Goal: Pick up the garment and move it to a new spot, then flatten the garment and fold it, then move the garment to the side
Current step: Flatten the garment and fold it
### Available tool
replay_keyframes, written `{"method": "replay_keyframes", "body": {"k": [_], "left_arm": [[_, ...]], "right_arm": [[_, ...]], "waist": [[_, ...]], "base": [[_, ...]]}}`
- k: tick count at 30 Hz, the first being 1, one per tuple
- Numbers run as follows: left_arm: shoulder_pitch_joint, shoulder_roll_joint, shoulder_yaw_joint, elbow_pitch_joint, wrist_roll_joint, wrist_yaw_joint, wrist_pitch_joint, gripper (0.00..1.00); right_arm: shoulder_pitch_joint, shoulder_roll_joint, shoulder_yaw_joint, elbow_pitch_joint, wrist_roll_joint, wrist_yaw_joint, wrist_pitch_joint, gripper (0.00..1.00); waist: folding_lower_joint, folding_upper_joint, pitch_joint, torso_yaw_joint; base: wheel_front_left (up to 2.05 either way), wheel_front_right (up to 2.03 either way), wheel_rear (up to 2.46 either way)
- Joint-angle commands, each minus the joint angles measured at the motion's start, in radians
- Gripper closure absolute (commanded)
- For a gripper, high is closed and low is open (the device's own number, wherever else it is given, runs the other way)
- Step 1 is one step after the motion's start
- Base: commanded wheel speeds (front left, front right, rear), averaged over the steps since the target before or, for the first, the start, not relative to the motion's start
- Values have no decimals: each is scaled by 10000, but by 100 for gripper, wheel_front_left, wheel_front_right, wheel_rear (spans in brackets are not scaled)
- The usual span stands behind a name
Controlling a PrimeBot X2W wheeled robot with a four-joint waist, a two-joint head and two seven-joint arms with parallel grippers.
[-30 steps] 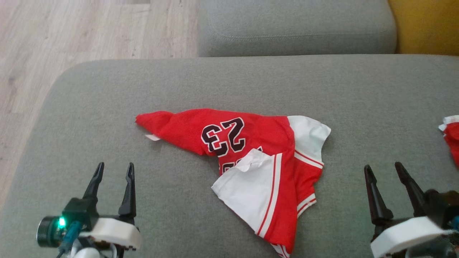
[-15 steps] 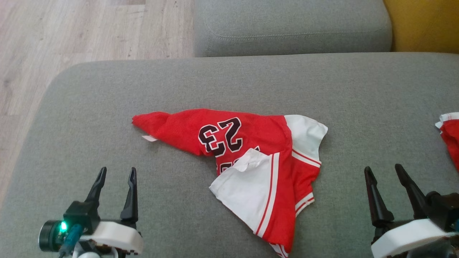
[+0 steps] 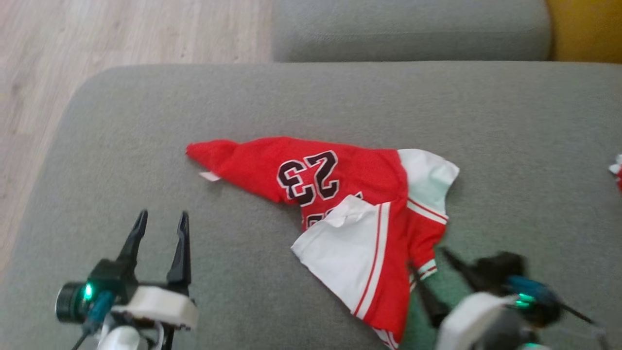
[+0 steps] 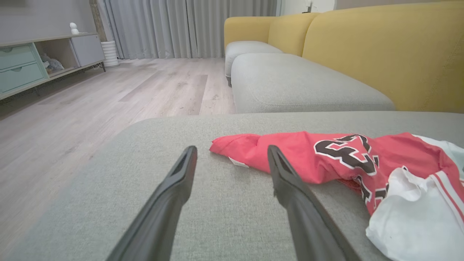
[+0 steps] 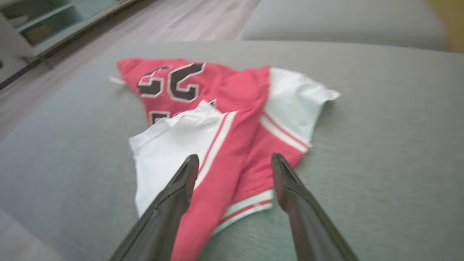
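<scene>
Two grippers show in the head view. The left gripper (image 3: 163,215) is at the lower left above the grey seat cushion (image 3: 510,121), its fingers spread apart with nothing between them, well apart from the red jersey (image 3: 340,194). This jersey, red with white panels and a black "23", lies crumpled near the middle of the cushion, with a small white label (image 3: 210,176) at its left tip. The right gripper (image 3: 427,258) is blurred at the lower right, its fingers parted and their tips just beside the jersey's striped hem. Whether they touch the cloth cannot be told. Another scrap of red-and-white cloth (image 3: 616,172) lies at the cushion's right edge, and wooden floor (image 3: 121,29) shows beyond.

From the left wrist view, the left gripper (image 4: 232,148) stands wide open over bare cushion. The jersey's pointed red end lies just past its fingertips and runs off to that view's right. A yellow sofa back (image 4: 380,54) rises behind.

From the right wrist view, the right gripper (image 5: 235,156) is open. Its two fingers straddle the jersey's near red fold, with the white panel beside one finger and the striped hem by the other.
</scene>
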Motion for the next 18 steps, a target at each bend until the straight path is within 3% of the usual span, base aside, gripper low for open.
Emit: {"method": "replay_keyframes", "body": {"k": [1, 6, 15, 16, 17, 18], "left_arm": [[-774, 140, 294, -293, 29, -39, -115, 0], [-1288, -211, 58, -140, 119, -155, -351, 0], [-1742, -727, -221, 467, 85, -374, -720, 0], [-1757, -758, -231, 527, 74, -391, -755, 0], [-1774, -787, -241, 589, 64, -409, -786, 0], [-1778, -813, -243, 648, 51, -420, -817, 0]], "right_arm": [[-769, -302, 710, -21, 230, -7, 163, 0], [-1821, -685, 2519, 1548, 813, -7, 578, 0], [-3444, -1070, 4301, 4053, 1229, -7, 1942, 0], [-3554, -1117, 4487, 4190, 1260, -7, 2106, 33], [-3623, -1121, 4568, 4260, 1380, -7, 2163, 79], [-3662, -1150, 4660, 4335, 1494, -7, 2303, 100]], "waist": [[0, 0, 221, 266], [0, 0, 530, 877], [0, 0, 739, 1620], [0, 0, 738, 1669], [0, 0, 732, 1712], [0, 0, 716, 1738]], "base": [[0, 0, 0], [0, 0, 0], [0, 0, 0], [0, 0, 0], [0, 0, 0], [0, 0, 0]]}}
